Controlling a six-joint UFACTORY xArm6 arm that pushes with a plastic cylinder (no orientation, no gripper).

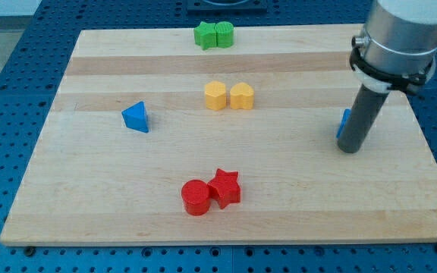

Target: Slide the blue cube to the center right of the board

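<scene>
The blue cube (344, 121) is found near the view's right edge of the board (279, 197), about midway between the view's top and bottom; only a thin sliver of it is seen, since the rest is hidden behind the dark rod (361, 114). My tip (349, 149) is set on the wood just below and slightly to the view's right of that sliver, and whether it is touching the cube cannot be told. No pincer is carried by the arm, so nothing spread or pressed together is seen; the rod simply ends bluntly under a grey cylindrical body (398, 34). Well apart, toward the view's left, a blue triangular block (136, 117) is placed alone. Near the middle, a yellow hexagonal block (215, 95) and a yellow heart-shaped block (241, 95) are set side by side, touching. At the view's top edge two green blocks (214, 35) are pressed together, their shapes hard to make out. Toward the view's bottom a red cylinder (196, 197) is touched by a red star (224, 187). The board is carried on a blue perforated desk (6, 114)
</scene>
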